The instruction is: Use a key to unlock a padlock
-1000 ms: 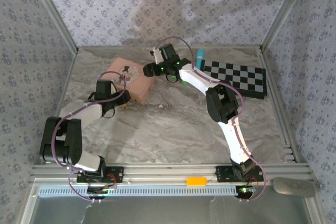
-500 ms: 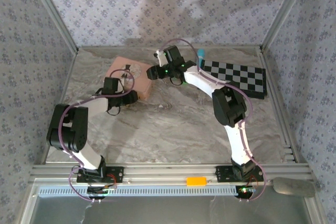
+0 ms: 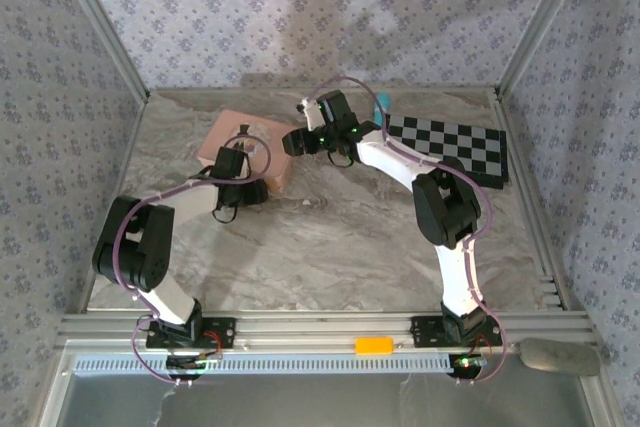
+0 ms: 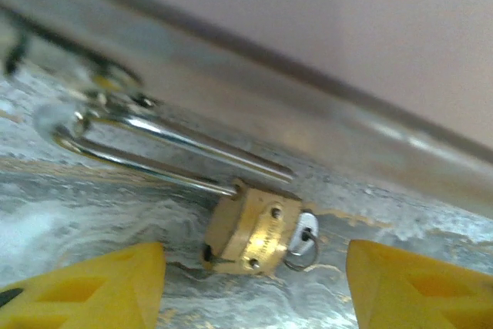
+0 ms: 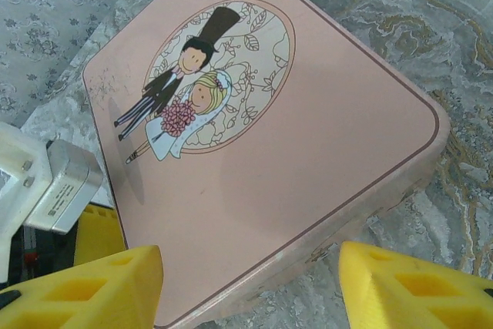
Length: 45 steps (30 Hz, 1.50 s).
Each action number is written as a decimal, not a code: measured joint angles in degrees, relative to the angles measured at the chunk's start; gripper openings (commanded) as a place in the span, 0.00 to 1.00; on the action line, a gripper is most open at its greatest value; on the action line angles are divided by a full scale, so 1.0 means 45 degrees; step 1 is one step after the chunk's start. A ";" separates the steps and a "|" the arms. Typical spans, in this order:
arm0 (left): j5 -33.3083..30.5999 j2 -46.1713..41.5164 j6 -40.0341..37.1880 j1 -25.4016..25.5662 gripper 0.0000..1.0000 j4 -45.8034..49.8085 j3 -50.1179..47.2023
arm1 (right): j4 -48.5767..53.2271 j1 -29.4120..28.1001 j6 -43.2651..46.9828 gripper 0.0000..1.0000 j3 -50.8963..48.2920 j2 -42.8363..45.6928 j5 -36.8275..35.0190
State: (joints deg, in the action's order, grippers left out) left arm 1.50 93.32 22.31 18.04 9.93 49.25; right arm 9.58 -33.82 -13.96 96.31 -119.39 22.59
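The brass padlock (image 4: 254, 229) lies on its side on the marble table, close against the base of the pink box (image 4: 323, 13). Its thin silvery shackle (image 4: 154, 144) stretches left. The silvery key (image 4: 304, 233), carrying a small wire ring, sticks out of the padlock's right end. My left gripper (image 4: 254, 294) is open just short of the padlock, its yellow fingers (image 4: 92, 287) on either side and not touching it. In the top view the left gripper (image 3: 255, 190) sits at the pink box's near side. My right gripper (image 5: 250, 290) hovers open over the pink box (image 5: 254, 136), holding nothing.
The pink box (image 3: 225, 137) bears a cartoon couple and stands at the back left. A checkerboard (image 3: 450, 147) lies at the back right, with a teal object (image 3: 381, 104) beside it. Papered walls enclose the table on three sides.
My left arm has reached further right and forward, bringing its gripper to the near side of the pink box. The right gripper has shifted slightly right above the box.
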 measured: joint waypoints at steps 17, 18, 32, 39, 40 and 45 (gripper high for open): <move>-0.0296 0.1389 -0.1875 0.0165 0.47 0.0476 0.1166 | -0.0194 0.0000 -0.0238 0.62 -0.0136 0.0015 0.0189; -0.0321 0.1447 -0.1894 0.0165 0.44 0.0500 0.1205 | -0.0199 0.0000 -0.0272 0.62 -0.0136 0.0015 0.0189; -0.0199 0.1428 -0.1933 0.0248 0.24 0.0364 0.1253 | -0.0087 0.0185 -0.1360 0.63 0.1821 -0.1234 -0.0291; -0.0194 0.1005 -0.1608 0.0243 0.13 0.0121 0.0772 | 0.0495 -0.0063 -0.2409 0.64 0.2059 -0.2118 -0.1229; -0.0180 0.0962 -0.1549 0.0238 0.13 0.0126 0.0743 | 0.0578 -0.0102 -0.2521 0.64 0.2055 -0.2200 -0.1321; 0.0442 0.0797 -0.0957 -0.0146 0.00 -0.0034 0.0549 | 0.0874 -0.0248 -0.2856 0.64 0.2059 -0.2259 -0.2001</move>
State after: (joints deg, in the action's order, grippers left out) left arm 3.49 96.90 18.00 17.39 9.78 51.72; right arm 13.52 -34.94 -26.81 105.58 -129.56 13.58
